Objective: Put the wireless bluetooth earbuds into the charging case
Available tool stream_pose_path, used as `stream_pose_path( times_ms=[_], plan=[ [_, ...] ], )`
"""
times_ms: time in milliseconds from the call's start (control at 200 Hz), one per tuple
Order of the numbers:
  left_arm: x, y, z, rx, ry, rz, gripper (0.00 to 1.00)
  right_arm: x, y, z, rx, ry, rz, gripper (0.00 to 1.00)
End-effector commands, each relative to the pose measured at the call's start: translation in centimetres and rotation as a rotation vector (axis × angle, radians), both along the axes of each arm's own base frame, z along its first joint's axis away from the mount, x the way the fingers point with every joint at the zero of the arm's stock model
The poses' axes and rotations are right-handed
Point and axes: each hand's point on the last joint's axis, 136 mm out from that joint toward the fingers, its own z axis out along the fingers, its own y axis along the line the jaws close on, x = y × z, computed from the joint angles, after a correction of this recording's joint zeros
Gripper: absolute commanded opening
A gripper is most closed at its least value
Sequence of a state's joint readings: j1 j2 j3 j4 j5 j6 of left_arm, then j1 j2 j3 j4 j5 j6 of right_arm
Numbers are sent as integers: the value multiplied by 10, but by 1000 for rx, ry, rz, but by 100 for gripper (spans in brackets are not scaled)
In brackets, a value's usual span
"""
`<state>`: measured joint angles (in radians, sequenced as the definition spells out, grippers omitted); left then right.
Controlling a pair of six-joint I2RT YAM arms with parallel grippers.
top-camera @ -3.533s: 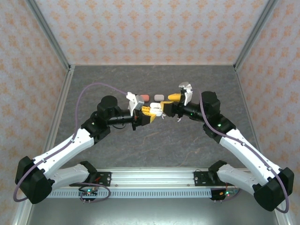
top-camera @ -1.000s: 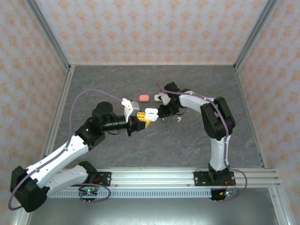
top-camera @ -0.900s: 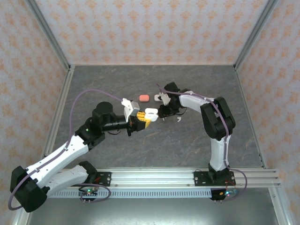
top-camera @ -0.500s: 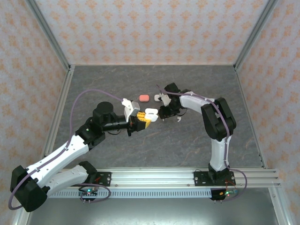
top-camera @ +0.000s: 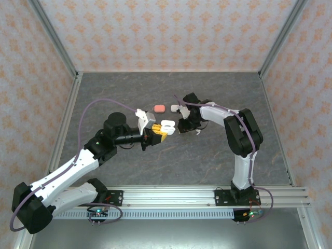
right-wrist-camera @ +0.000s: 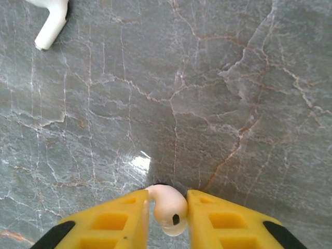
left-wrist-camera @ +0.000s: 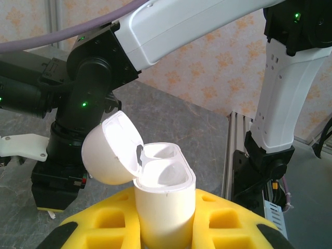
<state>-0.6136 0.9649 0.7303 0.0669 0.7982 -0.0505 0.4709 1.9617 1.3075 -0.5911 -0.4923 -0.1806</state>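
Observation:
My left gripper (left-wrist-camera: 165,220) is shut on a white charging case (left-wrist-camera: 166,205), held upright with its lid (left-wrist-camera: 111,150) swung open to the left and both wells showing empty. In the top view the case (top-camera: 167,125) hangs above mid-table in the left gripper (top-camera: 158,133). My right gripper (right-wrist-camera: 167,207) points down at the table, its yellow fingers shut on a white earbud (right-wrist-camera: 168,208) that rests on the surface. In the top view the right gripper (top-camera: 182,126) is just right of the case. Another white earbud (right-wrist-camera: 51,23) lies loose nearby.
A salmon-pink closed case (top-camera: 159,108) lies on the grey marbled table (top-camera: 218,166) behind the grippers. One loose white earbud (top-camera: 197,133) sits just right of the right gripper. The aluminium rail (top-camera: 171,196) bearing the arm bases runs along the near edge.
My right gripper's fingers have closed in onto the white earbud on the table. The left arm holds the open case still.

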Motion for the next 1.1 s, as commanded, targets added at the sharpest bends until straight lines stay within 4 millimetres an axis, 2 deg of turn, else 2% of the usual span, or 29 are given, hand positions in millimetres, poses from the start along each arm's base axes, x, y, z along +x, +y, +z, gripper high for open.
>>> stream_pose_path(
  times_ms=[0, 185, 510, 666, 876, 1096],
  plan=[
    [2, 0, 13, -9, -51, 9, 0, -14, -9, 3, -44, 17, -1, 21],
    [3, 1, 12, -10, -54, 19, 0, -8, -10, 20, -20, -55, -22, 18],
    [11, 0, 9, -36, -44, 53, 0, -5, -14, 75, 50, -242, -64, 17],
    [19, 2, 0, -66, -35, 98, 0, -9, -16, 112, 98, -345, -78, 17],
    [34, 9, -12, -112, 4, 136, 0, -27, -9, 178, 183, -516, -44, 16],
    [41, 3, -31, -80, 48, 112, 0, -44, -7, 236, 241, -686, -13, 17]
  ],
)
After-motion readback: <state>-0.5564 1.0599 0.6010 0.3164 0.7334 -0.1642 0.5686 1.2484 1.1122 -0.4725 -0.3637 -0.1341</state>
